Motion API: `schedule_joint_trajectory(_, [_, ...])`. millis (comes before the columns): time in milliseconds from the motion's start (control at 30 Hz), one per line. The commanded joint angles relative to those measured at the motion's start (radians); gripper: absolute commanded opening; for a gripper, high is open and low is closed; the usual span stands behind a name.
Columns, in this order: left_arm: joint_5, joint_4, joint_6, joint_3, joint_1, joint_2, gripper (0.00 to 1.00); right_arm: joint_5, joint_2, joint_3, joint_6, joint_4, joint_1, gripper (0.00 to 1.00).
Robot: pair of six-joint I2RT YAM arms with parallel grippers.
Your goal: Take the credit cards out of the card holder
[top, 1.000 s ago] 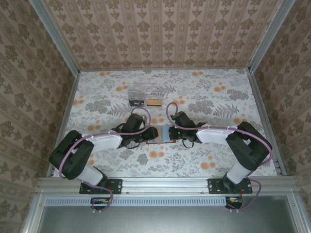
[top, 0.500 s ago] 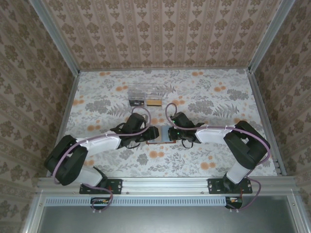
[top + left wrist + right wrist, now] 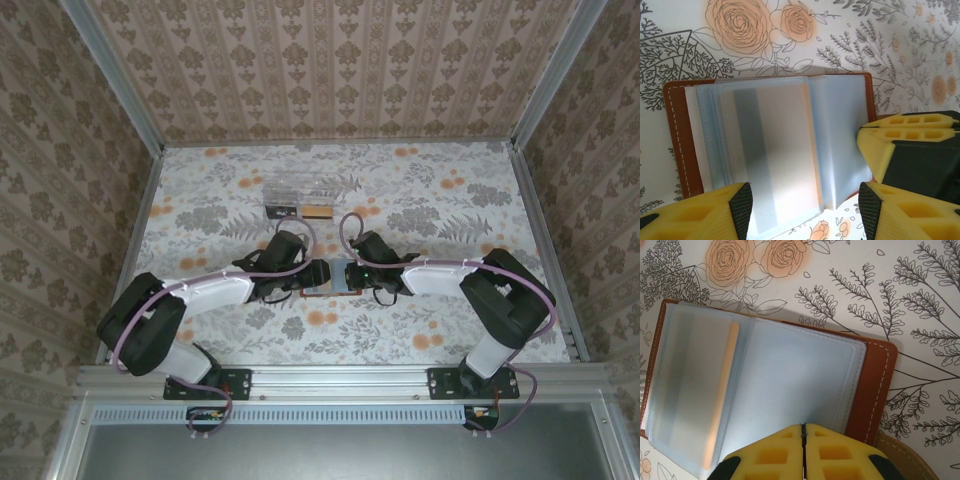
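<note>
The card holder (image 3: 330,277) lies open on the floral table between both grippers, brown rim up and blue-grey sleeves fanned (image 3: 840,125). A pale credit card (image 3: 775,150) with a grey stripe sits in a clear sleeve on its left half, and its orange edge shows as the credit card (image 3: 722,390) in the right wrist view. My left gripper (image 3: 805,200) is open and straddles the near edge of that card without holding anything. My right gripper (image 3: 802,426) is shut, and its tips press down on the right inner face of the card holder (image 3: 805,375).
A clear plastic box (image 3: 305,187) stands farther back at the centre. In front of it lie a dark card (image 3: 282,212) and a tan one (image 3: 318,211). Patterned walls and a metal frame (image 3: 150,200) close in the table on three sides.
My left arm shifted slightly, its wrist drifting a little back and to the right beside the card holder. The right arm and the holder stayed put.
</note>
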Motion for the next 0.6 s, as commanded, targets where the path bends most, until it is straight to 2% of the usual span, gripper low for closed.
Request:
schedule_joint_trajectory(0, [-0.009, -0.014, 0.016, 0.010, -0.003, 0.023, 0.61, -0.015, 0.008, 0.009, 0.021, -0.022, 0.010, 0.10])
schedule_joint_trajectory(567, [-0.029, -0.035, -0.003, 0.006, -0.007, 0.053, 0.60, -0.015, 0.010, 0.011, 0.021, -0.023, 0.016, 0.10])
